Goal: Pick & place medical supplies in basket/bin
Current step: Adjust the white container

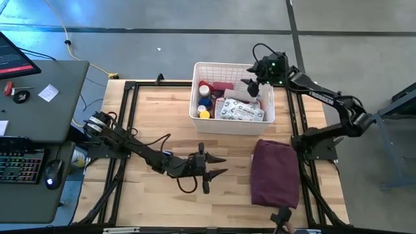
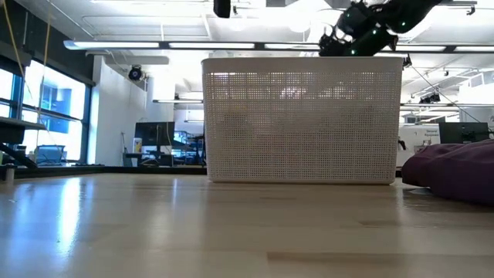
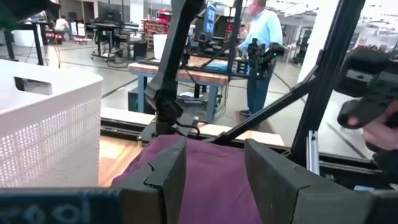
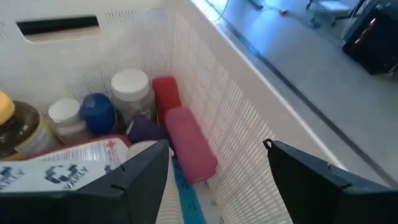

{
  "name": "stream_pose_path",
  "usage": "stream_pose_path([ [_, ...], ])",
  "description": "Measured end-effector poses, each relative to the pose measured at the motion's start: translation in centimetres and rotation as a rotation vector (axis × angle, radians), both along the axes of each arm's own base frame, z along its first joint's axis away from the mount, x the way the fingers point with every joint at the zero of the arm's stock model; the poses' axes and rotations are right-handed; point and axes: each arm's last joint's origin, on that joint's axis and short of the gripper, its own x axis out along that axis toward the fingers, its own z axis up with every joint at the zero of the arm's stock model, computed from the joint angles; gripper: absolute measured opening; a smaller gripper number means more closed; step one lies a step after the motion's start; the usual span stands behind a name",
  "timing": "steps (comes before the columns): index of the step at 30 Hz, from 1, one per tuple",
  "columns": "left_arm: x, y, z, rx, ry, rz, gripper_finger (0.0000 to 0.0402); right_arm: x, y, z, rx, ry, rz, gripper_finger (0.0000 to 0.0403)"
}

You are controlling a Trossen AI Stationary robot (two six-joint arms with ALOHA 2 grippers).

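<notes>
The white lattice basket [image 1: 260,120] stands at the table's far middle and stands in the middle of the low view [image 2: 305,120]. Inside lie medical supplies: a pink tube [image 4: 189,146], a red tube [image 4: 165,93], a white-capped bottle [image 4: 129,84], a blue-capped bottle [image 4: 97,112], a printed packet [image 4: 68,165] and a blue strip [image 4: 185,186]. My right gripper [image 1: 252,88] hangs open above the basket's far right corner, fingers slanting down into it [image 4: 217,149], holding nothing. My left gripper [image 1: 225,166] stands open and level over the table's middle, pointing at the maroon cloth [image 3: 211,168].
The maroon cloth [image 1: 276,172] lies on the table's right side, near the basket's near right corner. Bare wood stretches left of the basket and along the near edge. Beyond the table a person [image 3: 258,37] stands at a workbench. A desk with a keyboard [image 1: 19,166] sits at the left.
</notes>
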Motion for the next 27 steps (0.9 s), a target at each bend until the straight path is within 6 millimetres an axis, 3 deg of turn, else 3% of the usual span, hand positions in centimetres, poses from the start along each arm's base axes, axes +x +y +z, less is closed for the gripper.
stream_pose_path([
  [5, 0.0, 0.0, 0.0, 0.000, 0.001, -0.001, 0.0193, 0.6, 1.1, 0.4, 0.033, -0.028, 0.011, 0.0265],
  [10, -0.5, -0.9, 0.0, 0.029, 0.015, -0.017, 0.0193, 2.3, 3.6, 0.4, 0.058, -0.023, 0.155, 0.0256],
  [17, -2.9, -1.4, 1.6, 0.057, 0.116, 0.103, 0.0193, 3.8, 10.8, 2.6, -0.008, -0.033, 0.383, 0.0231],
  [21, -4.1, -2.3, 2.5, 0.043, 0.108, 0.093, 0.0193, 4.2, 15.2, 1.9, 0.053, 0.082, 0.495, 0.0221],
  [24, -4.4, -2.8, 2.3, 0.061, 0.122, 0.075, 0.0193, 4.6, 17.6, 0.7, -0.017, 0.229, 0.494, 0.0216],
  [27, -4.4, -2.7, 2.3, 0.060, 0.122, 0.076, 0.0193, 4.9, 19.8, 0.7, -0.122, 0.259, 0.480, 0.0209],
])
